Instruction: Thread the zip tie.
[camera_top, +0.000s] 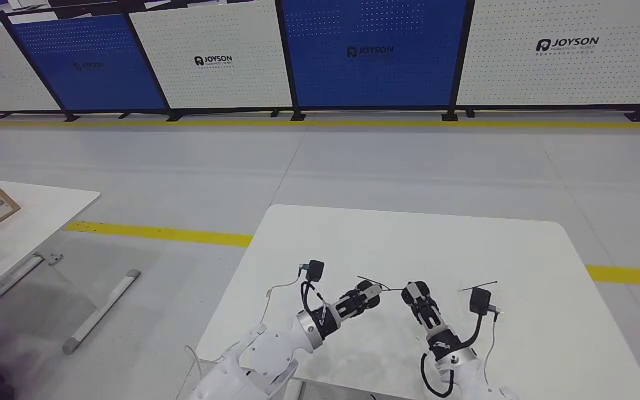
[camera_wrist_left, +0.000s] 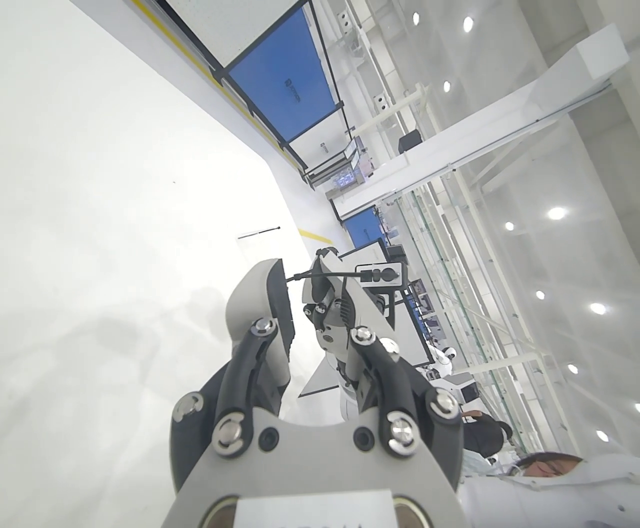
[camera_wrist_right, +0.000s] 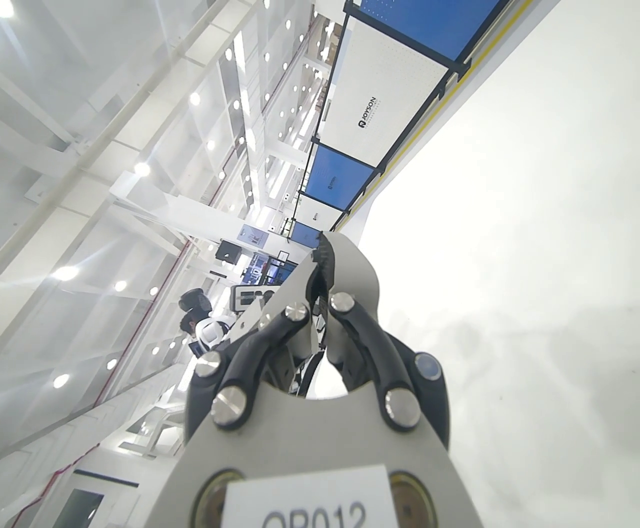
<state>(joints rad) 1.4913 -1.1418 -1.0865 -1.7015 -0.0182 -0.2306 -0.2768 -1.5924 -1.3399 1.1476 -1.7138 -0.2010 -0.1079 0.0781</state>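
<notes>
Zip tie (camera_wrist_left: 300, 275) is held off the white table (camera_top: 500, 250), clamped in the clenched jaws of the right gripper (camera_wrist_right: 322, 247), with one end reaching a finger pad of the left gripper (camera_top: 369, 294). The left jaws stand apart and grasp nothing. A second tie (camera_top: 478, 287) lies flat on the table beside the right arm.

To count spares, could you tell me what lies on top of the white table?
One loose zip tie lies on the table beside the right arm; anything under that or the left arm is covered. A second zip tie spans between the right tool and left tool.
</notes>
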